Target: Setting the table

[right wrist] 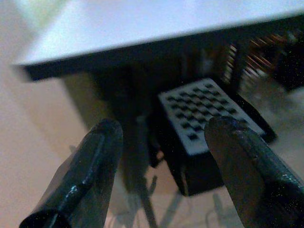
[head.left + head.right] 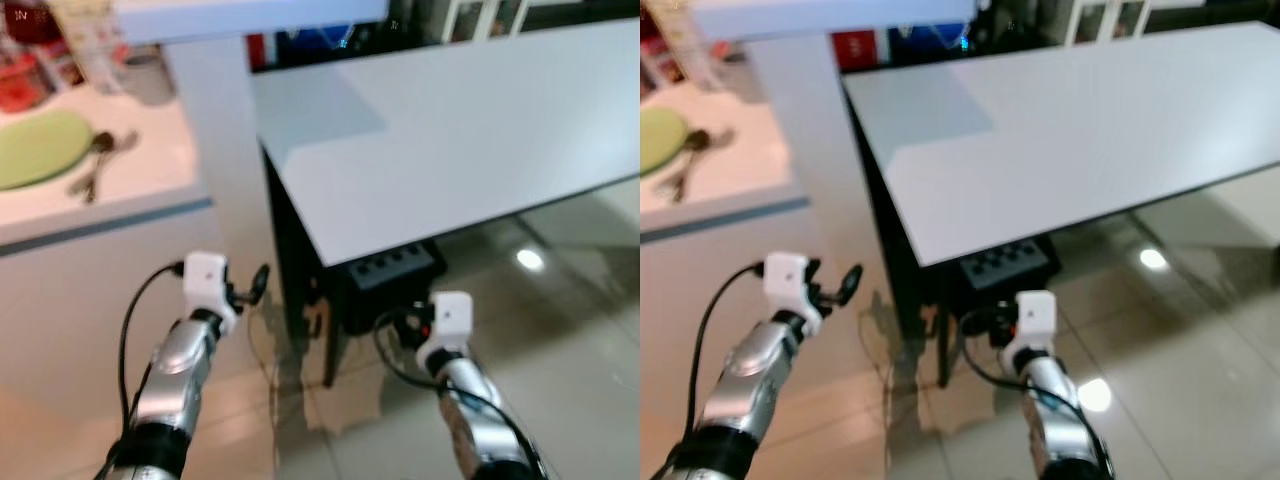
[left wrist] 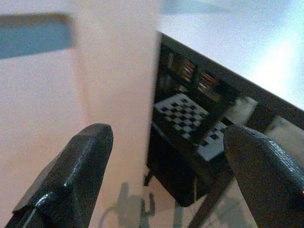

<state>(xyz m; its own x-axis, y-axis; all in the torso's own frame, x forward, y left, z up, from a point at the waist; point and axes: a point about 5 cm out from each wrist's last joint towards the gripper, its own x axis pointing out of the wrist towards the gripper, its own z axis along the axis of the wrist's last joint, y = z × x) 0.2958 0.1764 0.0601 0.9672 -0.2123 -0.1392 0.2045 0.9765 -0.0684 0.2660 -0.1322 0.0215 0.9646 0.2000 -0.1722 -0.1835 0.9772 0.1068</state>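
You had both arms raised low in front of the robot, over the glossy floor (image 2: 560, 380). The left pincer (image 3: 166, 175) stood wide open and held nothing; it hung just beside the white counter front (image 2: 80, 310), its black fingers (image 3: 71, 175) pointing toward the dark leg under the grey surface (image 2: 470, 130). The right pincer (image 1: 161, 171) was also wide open and empty, aimed under that surface's near edge at a black box with a checkered top (image 1: 204, 114), which sat on the floor below the surface. The table-setting things lay well apart from both pincers, on the white counter top (image 2: 140, 170) to the robot's left: a green plate (image 2: 35, 148), and just beside it some dark cutlery (image 2: 95, 160), too blurred to tell which pieces. Red packages (image 2: 25, 70) stood behind the plate, also blurred.
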